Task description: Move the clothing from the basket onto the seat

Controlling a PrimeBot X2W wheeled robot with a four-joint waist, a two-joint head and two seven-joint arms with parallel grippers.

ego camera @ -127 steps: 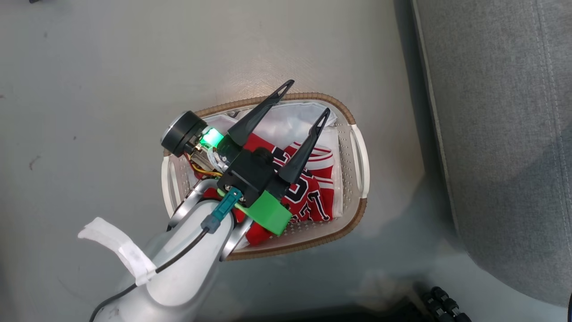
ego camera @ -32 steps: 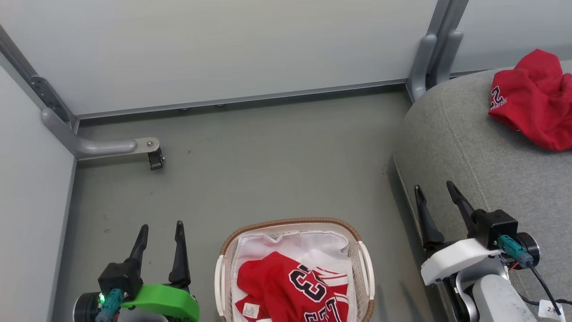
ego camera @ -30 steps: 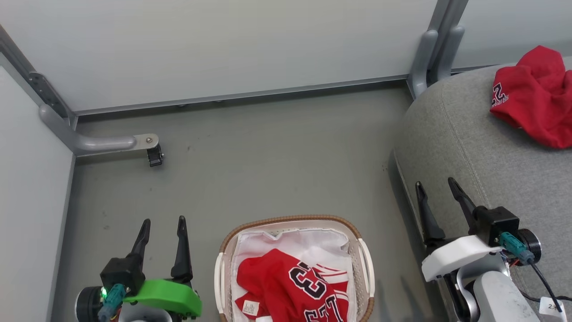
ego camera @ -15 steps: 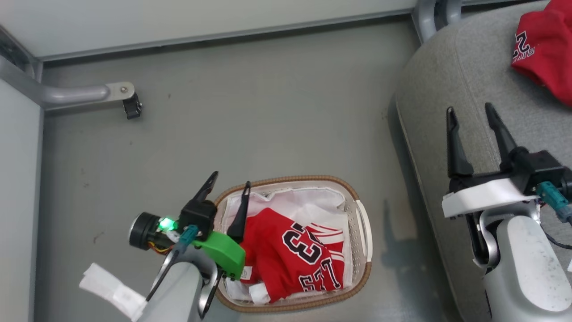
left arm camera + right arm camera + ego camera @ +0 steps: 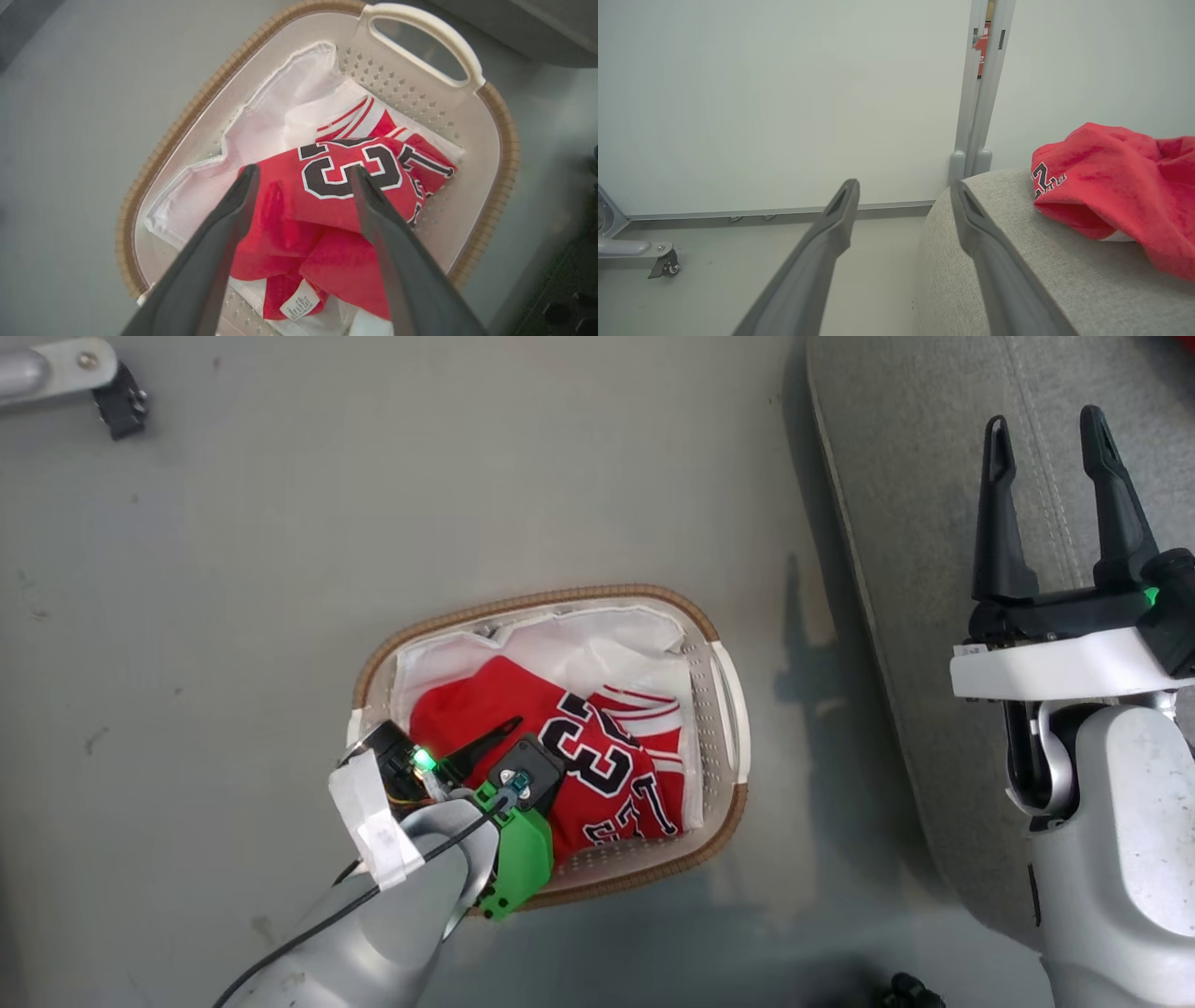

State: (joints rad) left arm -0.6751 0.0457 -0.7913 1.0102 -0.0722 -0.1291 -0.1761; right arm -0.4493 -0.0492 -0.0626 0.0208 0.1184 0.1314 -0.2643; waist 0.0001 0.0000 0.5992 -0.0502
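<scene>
**Entry 1.** Left gripper (image 5: pixel 303 173): jaws stood wide apart, nothing clamped. Fingers pointed down into the basket (image 5: pixel 731 709), tips at or just above the cloth; contact not determinable.

**Entry 2.** Clothing in basket: one red jersey (image 5: pixel 327 210), numeral "23" uppermost, lay crumpled directly under the left gripper. It spanned the gap between both fingers and ran on past the tips. Its care label (image 5: pixel 299 305) sat back toward the finger roots. White liner (image 5: pixel 289 121) showed beyond the tips, not counted as load.

**Entry 3.** Right gripper (image 5: pixel 1046 422): jaws likewise parted and empty, held above the near edge of the seat (image 5: pixel 915 523). It was well apart from the basket, which lay off to its left.

**Entry 4.** Clothing on seat: a second red jersey (image 5: pixel 1120 196) lay bunched on the cushion ahead of the right gripper, off to the side of its right-hand finger and untouched by it.

**Progress, as judged:** part done. One jersey rested on the seat. At least one waited in the basket, and whether another lay beneath it could not be told. Left to do, by the look of it: close the left gripper on the jersey under it, lift it clear of the basket, carry it across to the seat and let go
</scene>
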